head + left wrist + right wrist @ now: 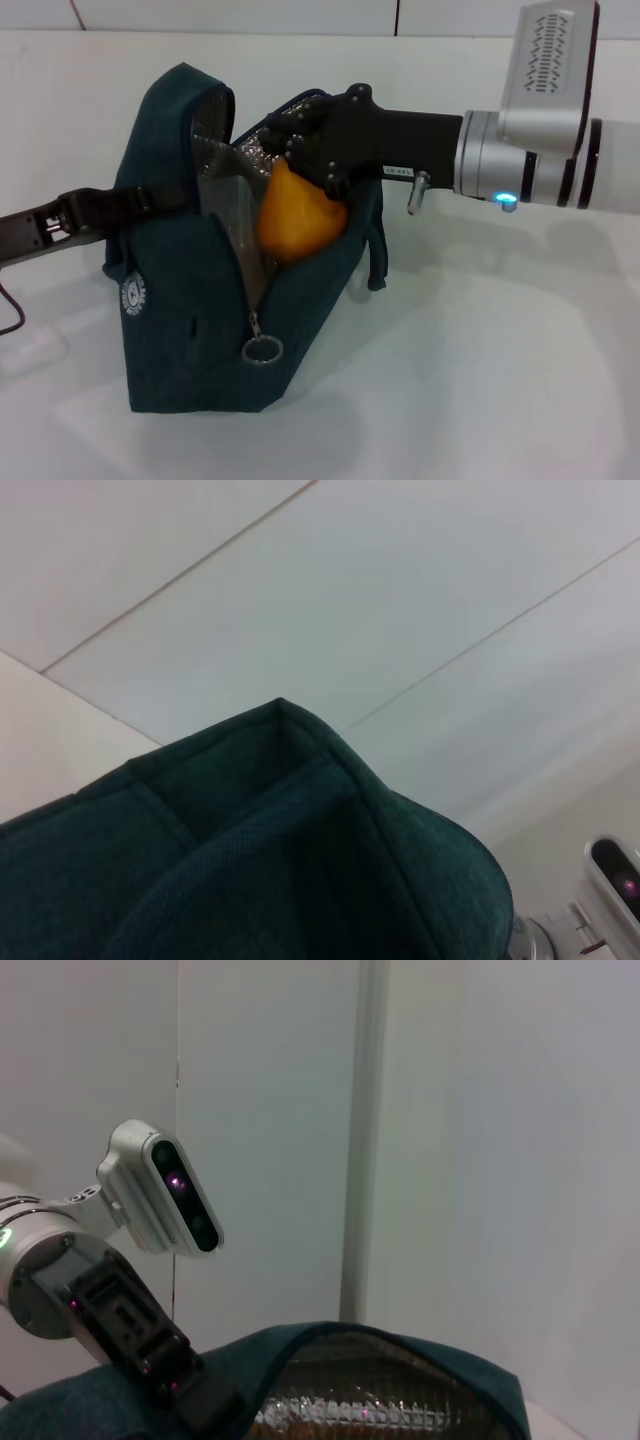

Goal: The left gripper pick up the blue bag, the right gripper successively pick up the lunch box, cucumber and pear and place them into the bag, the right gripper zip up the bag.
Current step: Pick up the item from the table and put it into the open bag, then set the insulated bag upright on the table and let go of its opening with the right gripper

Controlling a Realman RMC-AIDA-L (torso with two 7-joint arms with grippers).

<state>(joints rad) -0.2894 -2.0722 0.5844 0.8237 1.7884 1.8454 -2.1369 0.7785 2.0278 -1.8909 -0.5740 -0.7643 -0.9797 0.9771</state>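
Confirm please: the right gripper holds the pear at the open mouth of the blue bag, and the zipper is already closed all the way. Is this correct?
One part is wrong: the zipper is not closed. The head view shows the blue bag gaping open, its silver lining exposed. The rest stands: the right gripper holds the pear at the bag's open mouth.

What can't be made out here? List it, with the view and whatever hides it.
- Cucumber: unseen in every view; the blue bag walls may hide it.
- Left pincer tips: head view, covered by bag fabric.
- Right pincer grip on the pear: head view, fingers bunched over its top.
- Zipper's upper run: behind the pear.
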